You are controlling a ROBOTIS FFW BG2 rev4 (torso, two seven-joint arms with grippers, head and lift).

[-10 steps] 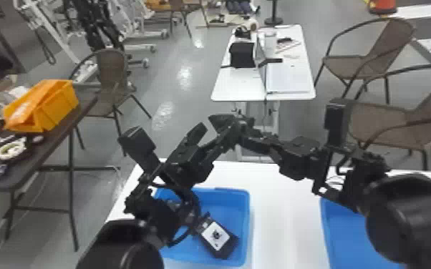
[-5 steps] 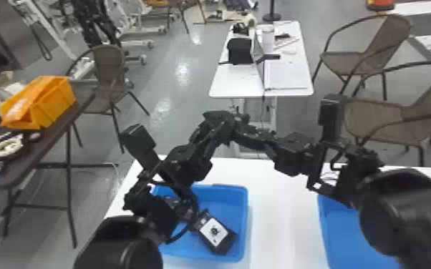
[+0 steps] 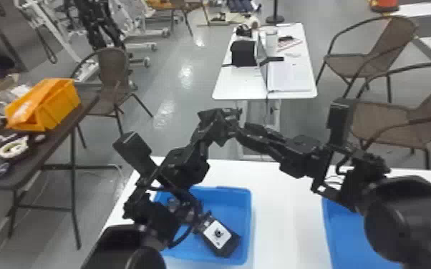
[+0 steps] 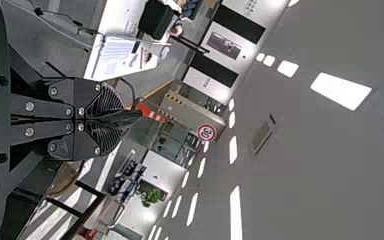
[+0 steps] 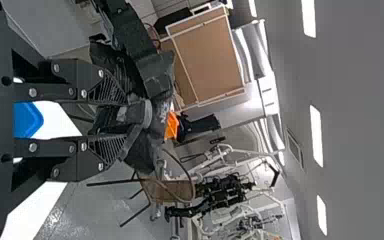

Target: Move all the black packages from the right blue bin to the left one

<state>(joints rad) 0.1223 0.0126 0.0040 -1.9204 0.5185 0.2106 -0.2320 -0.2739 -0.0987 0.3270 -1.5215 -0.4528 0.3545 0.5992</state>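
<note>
From the head, the left arm [image 3: 186, 164] and the right arm [image 3: 299, 157] meet tip to tip, up in the air above the white desk [image 3: 282, 214]; the left blue bin [image 3: 240, 204] sits low on the left arm's side, with a black box with a white label [image 3: 222, 236] in it; the right blue bin [image 3: 343, 232] is partly hidden by the right arm; the dark shapes where the tips meet are hard to tell apart.

The left wrist view helps; the jaws there are together, and look clamped on a thin black package [image 4: 122, 119] that pokes straight out past them, seen edge-on.

The right wrist view gives the wider side of the package; it seems to lie long-ways across the ends of these jaws, which are apart; I cannot tell if they touch it.

The left arm is nearer its bin; I think the right arm should back straight off first, or the package may snag.
</note>
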